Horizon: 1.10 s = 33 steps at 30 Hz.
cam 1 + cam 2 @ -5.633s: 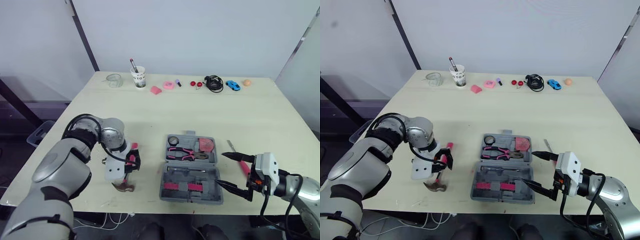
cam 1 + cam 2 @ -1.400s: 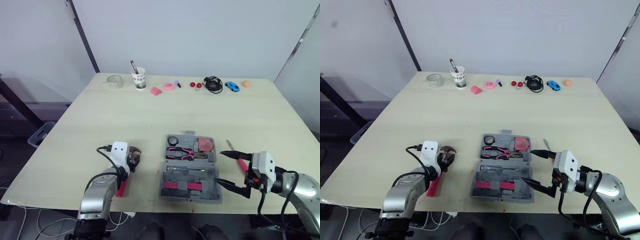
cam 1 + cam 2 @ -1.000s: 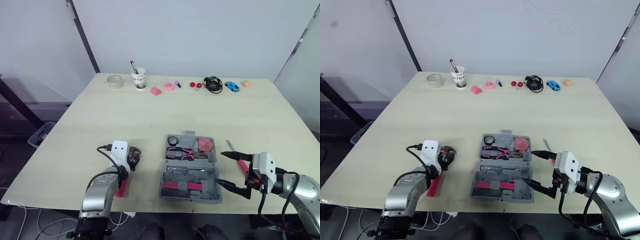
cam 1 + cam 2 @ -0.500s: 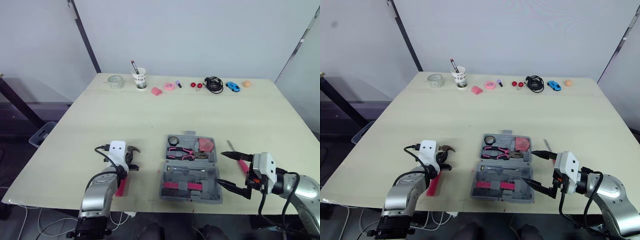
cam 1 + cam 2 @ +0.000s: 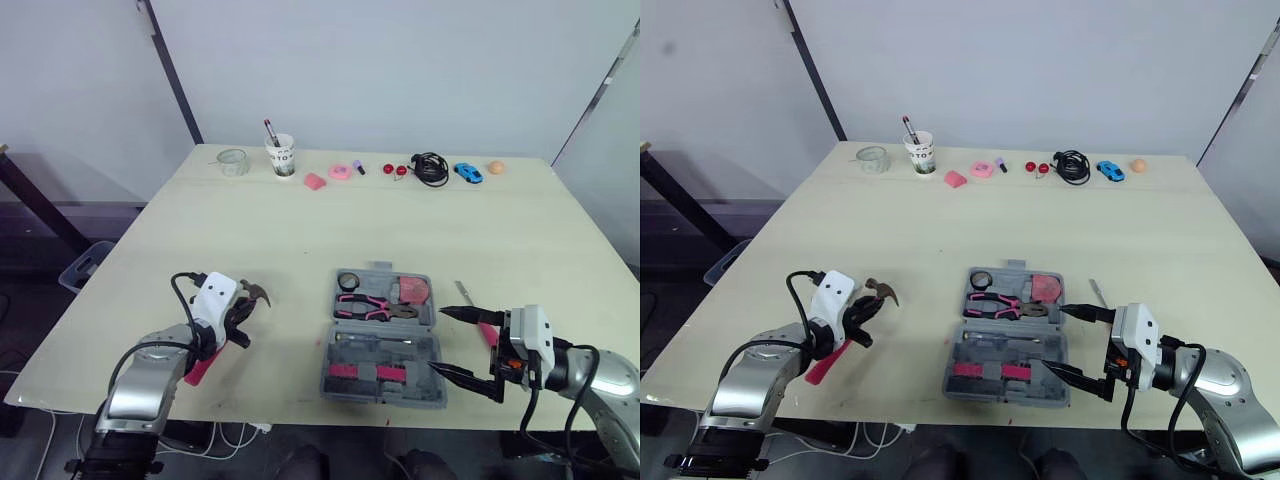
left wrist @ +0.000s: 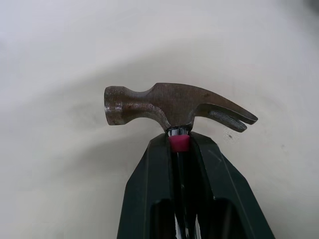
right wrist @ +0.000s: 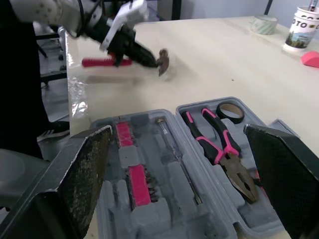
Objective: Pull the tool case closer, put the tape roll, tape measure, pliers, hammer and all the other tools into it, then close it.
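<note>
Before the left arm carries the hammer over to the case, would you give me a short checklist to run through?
1. Left gripper shut on hammer: ok, clamped just under the head.
2. Tool case lid open: ok.
3. Free slot for the hammer: cannot tell.
4. Pliers and tape roll seated in the case: ok.
5. Right gripper out of the way: not ok, its open fingers reach over the case's right edge.

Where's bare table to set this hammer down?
Free: the strip between the hammer and the tool case, and the wide middle of the table before the cup and cable row. Crowded: right of the case, with the right gripper and a pink-handled tool.
</note>
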Tool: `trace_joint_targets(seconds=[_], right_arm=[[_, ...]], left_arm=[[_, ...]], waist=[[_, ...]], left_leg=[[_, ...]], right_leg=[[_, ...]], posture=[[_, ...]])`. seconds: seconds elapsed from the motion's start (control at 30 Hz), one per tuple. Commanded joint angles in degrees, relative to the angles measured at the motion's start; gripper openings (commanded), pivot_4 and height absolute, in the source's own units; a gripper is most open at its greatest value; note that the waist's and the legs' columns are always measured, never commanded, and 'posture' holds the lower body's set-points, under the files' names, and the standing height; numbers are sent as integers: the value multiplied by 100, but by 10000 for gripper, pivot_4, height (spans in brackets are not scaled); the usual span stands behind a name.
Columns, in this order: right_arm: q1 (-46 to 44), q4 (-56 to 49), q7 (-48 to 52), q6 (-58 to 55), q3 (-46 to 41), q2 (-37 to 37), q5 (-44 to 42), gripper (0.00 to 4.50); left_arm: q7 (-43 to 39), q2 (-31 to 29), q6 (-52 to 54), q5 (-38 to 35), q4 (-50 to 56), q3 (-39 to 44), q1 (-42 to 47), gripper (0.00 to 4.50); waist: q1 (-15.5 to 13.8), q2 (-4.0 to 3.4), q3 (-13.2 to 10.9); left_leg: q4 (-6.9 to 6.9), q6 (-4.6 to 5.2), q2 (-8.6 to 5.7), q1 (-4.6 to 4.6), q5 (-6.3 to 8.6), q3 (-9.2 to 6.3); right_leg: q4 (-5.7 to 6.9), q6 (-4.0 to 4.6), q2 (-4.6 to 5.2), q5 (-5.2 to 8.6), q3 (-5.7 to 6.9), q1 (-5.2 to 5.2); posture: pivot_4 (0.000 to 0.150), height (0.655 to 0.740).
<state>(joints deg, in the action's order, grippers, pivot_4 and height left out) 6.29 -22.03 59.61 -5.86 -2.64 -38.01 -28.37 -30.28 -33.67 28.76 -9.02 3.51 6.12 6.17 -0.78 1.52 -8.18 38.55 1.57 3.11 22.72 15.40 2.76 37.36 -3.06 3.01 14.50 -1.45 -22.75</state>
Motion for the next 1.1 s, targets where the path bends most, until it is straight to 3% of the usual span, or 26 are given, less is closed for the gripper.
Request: trace_joint_targets(seconds=[0.03, 0.23, 0.47, 0.83, 1.1], right_arm=[[-68, -72, 60, 63, -175, -74, -86, 45000], [36, -123, 43, 56, -299, -124, -94, 45000], [343, -329, -126, 57, -498, -152, -85, 45000], [835, -595, -308, 59, -843, -151, -121, 45000], [1119, -580, -233, 109, -1085, -182, -124, 45000]], left_arm=[[-1589, -825, -484, -276, 356, -335, 369, 53], [-2852, -1184, -654, -330, 241, -1049, 1198, 53], [-3618, -917, -392, -136, 323, -2110, 2280, 53], [-3883, -148, 272, 502, 368, -3572, 3307, 53], [-3674, 961, 993, 950, 39, -4470, 3965, 53]], waist=[[-11, -1, -3], [-10, 1, -15], [-8, 0, -16], [7, -3, -17], [-22, -3, -17]], left_leg=[[0, 0, -1, 0, 0, 0], [-8, 0, -2, 13, 0, 11], [-8, 0, -3, 16, 0, 10], [-7, 1, -3, 15, -1, 4], [-1, 2, -14, 24, -1, -1]], right_leg=[[-8, 0, 3, 0, 0, 3], [-36, 0, 3, -1, 9, 5], [-37, -6, -5, -2, 5, 5], [-37, -27, -26, -13, -16, 6], [-40, -30, -29, -11, -33, 8]], posture=[[1500, 7400], [1500, 7400], [1500, 7400], [1500, 7400], [1500, 7400]])
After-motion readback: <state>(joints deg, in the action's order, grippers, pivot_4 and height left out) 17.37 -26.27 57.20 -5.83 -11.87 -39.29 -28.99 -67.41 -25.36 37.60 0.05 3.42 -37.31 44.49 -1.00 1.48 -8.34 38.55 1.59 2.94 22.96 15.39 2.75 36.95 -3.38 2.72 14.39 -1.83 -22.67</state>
